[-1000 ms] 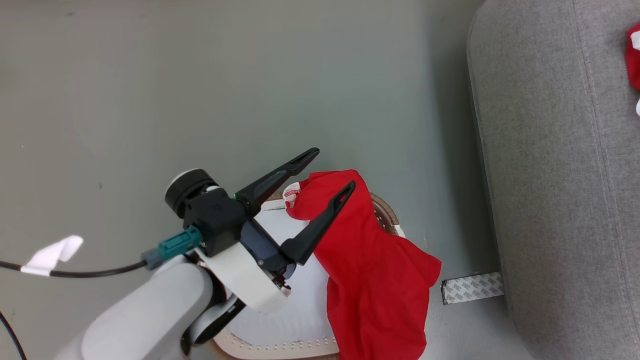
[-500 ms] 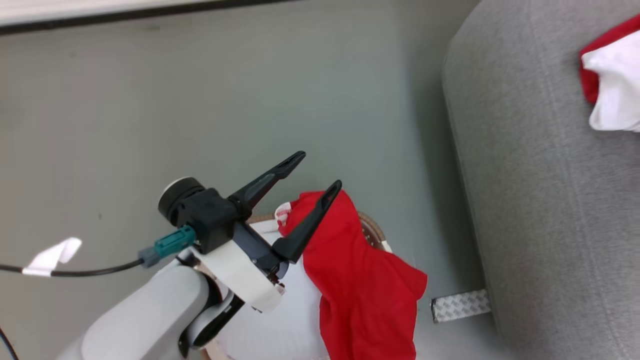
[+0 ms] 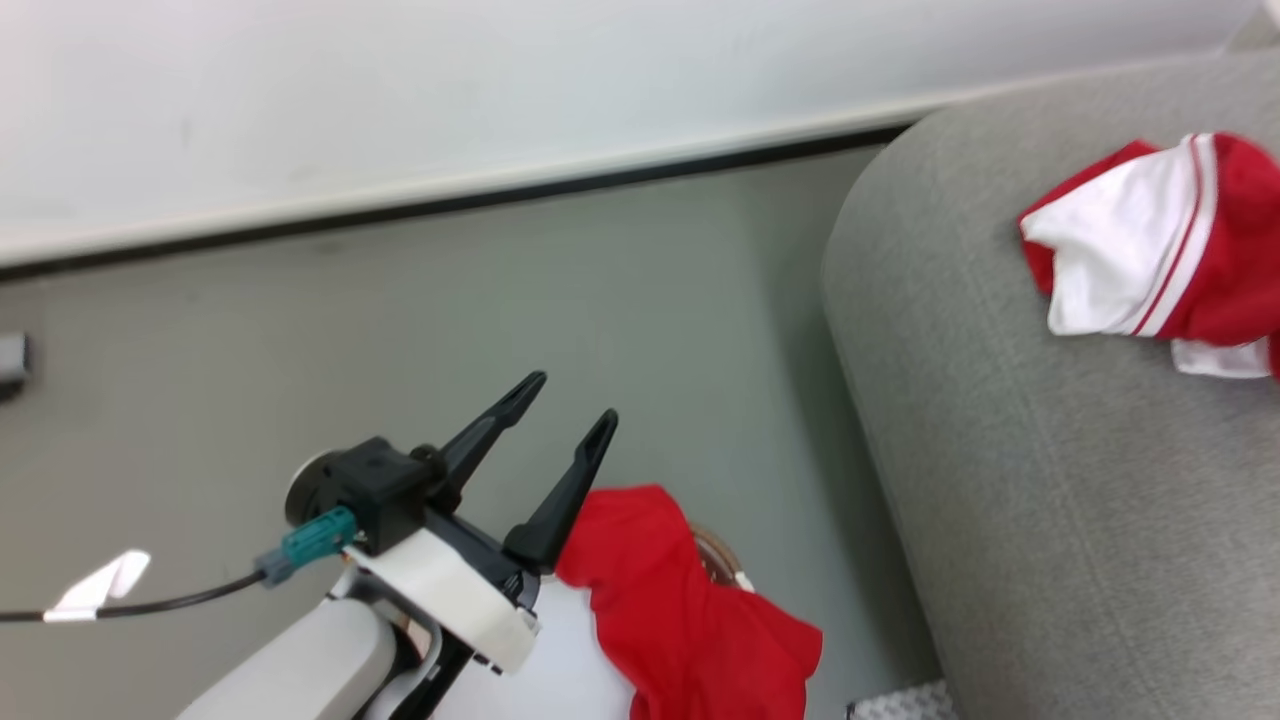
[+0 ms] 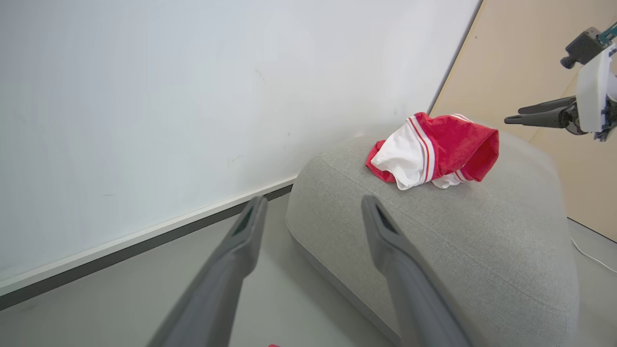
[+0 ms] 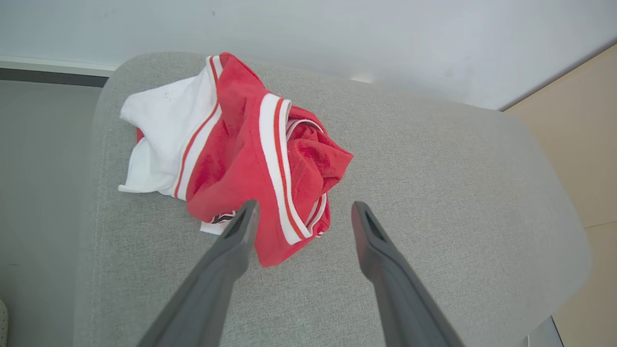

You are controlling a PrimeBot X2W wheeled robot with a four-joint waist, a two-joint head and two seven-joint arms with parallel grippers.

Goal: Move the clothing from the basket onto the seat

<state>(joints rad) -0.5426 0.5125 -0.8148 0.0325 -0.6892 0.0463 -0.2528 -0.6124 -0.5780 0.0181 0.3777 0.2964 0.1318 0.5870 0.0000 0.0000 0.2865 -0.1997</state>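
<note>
Head view: my left fingers (image 3: 573,480) are standing apart, gripping nothing, beside the plain red garment (image 3: 690,610) draping over the basket (image 3: 575,665); the striped garment (image 3: 1150,250) is lying on the seat (image 3: 1050,520), my right fingers (image 5: 224,260) out of view.

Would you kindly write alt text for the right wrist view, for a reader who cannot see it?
A crumpled red-and-white garment lies on the grey seat. The open right gripper hovers over it, holding nothing.
</note>
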